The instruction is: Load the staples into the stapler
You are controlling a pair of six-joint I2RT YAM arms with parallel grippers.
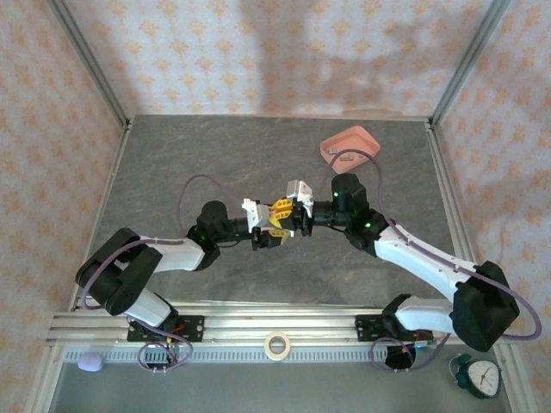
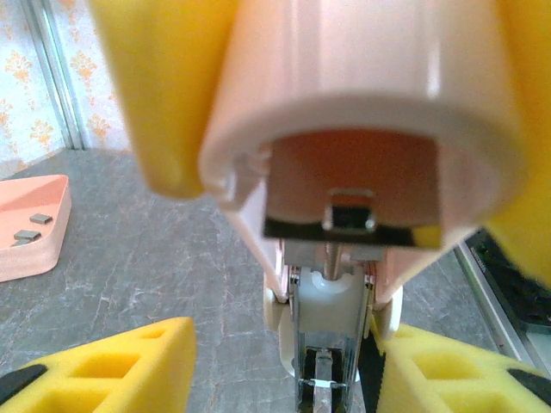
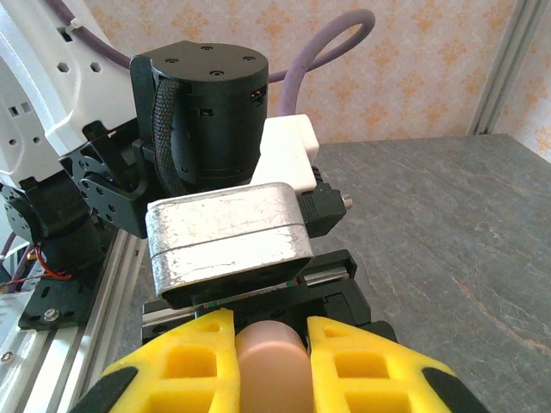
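The pink stapler hangs above the table's middle, hinged open. Its lid faces the left wrist camera end-on, and its metal channel with the white pusher runs down from it. My right gripper is shut on the stapler's pink body, yellow fingers on both sides. My left gripper is open around the channel: its left finger stands well apart, its right finger is against the stapler's base. In the top view both grippers meet nose to nose. Several grey staples lie in the pink tray.
The pink tray sits at the far right of the grey table. The left arm's silver wrist camera is close in front of the right gripper. A tape roll rests on the front rail, and a clock lies at the near right corner.
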